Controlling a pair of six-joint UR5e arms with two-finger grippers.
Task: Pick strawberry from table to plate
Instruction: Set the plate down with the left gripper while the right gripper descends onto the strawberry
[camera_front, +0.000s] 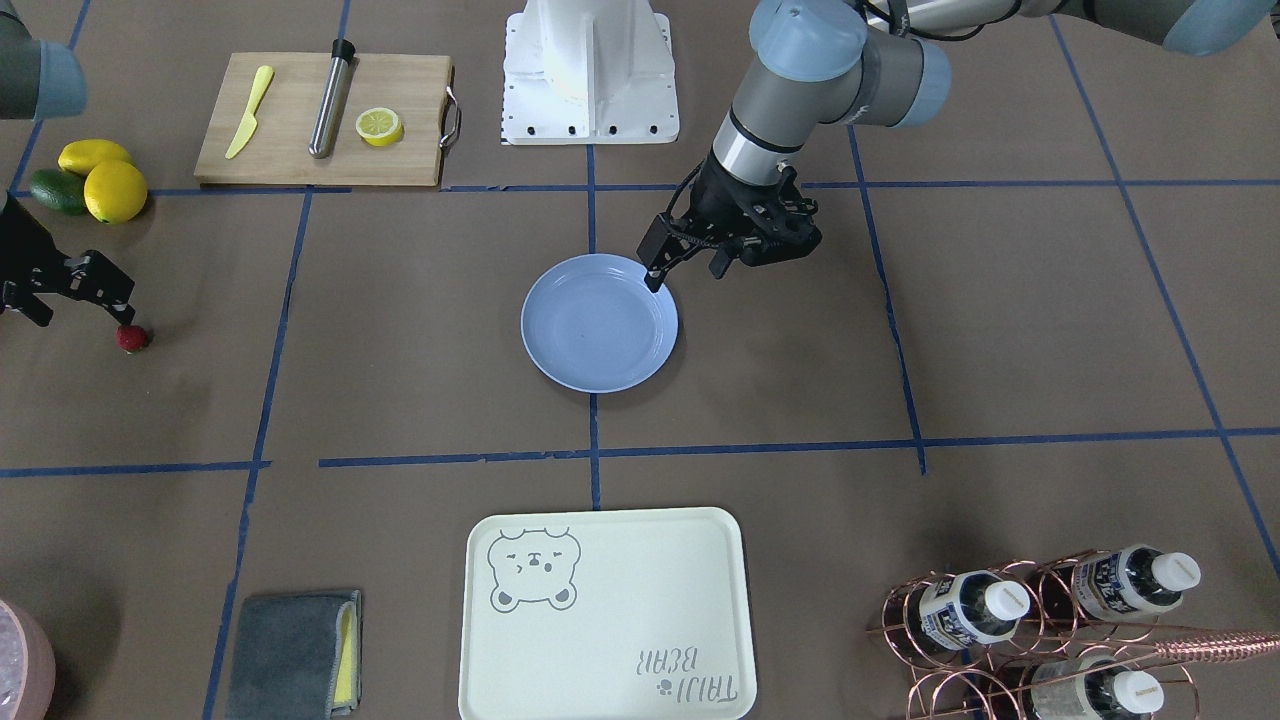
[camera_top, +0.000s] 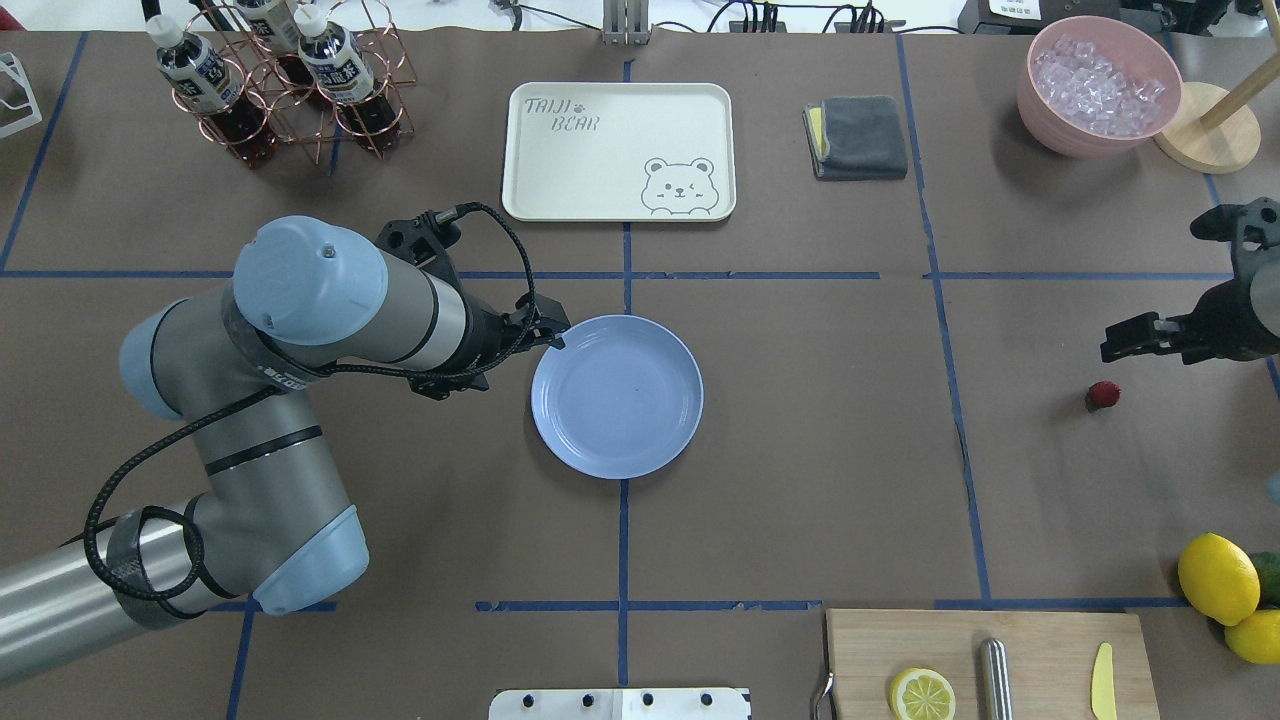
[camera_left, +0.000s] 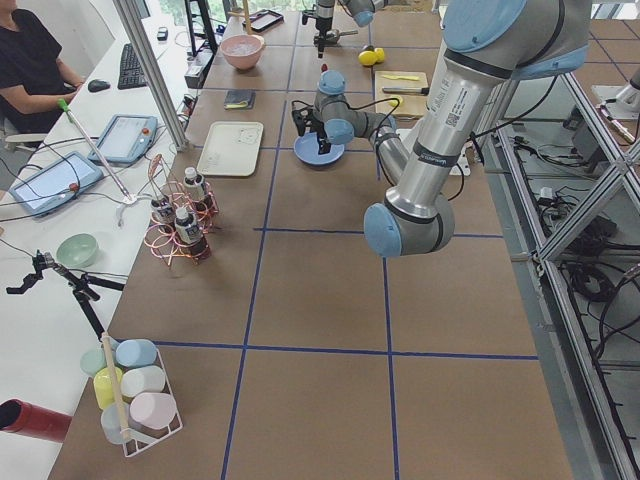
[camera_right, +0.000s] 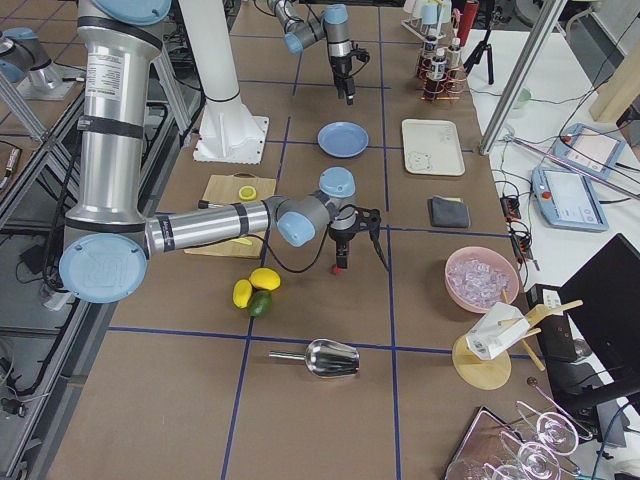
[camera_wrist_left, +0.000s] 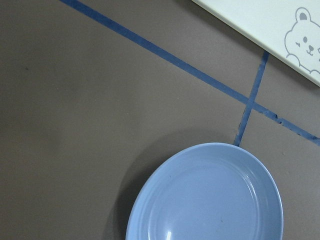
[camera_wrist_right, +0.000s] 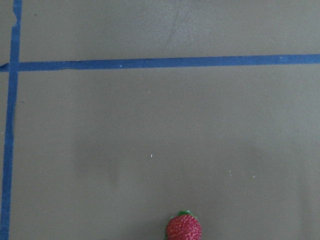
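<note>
Red strawberry (camera_front: 132, 338) lies on the desk (camera_front: 400, 350), well apart from the bare blue plate (camera_front: 600, 330), just beside the right end effector (camera_front: 75, 305), released and empty, so grasping, carrying and placing apparently remain.

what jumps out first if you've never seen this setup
The empty blue plate in the middle of the table draws the eye, with the open left gripper hanging at its rim. Next is the tiny red strawberry, lying alone far off on the robot's right, with the open right gripper hovering close by it.
</note>
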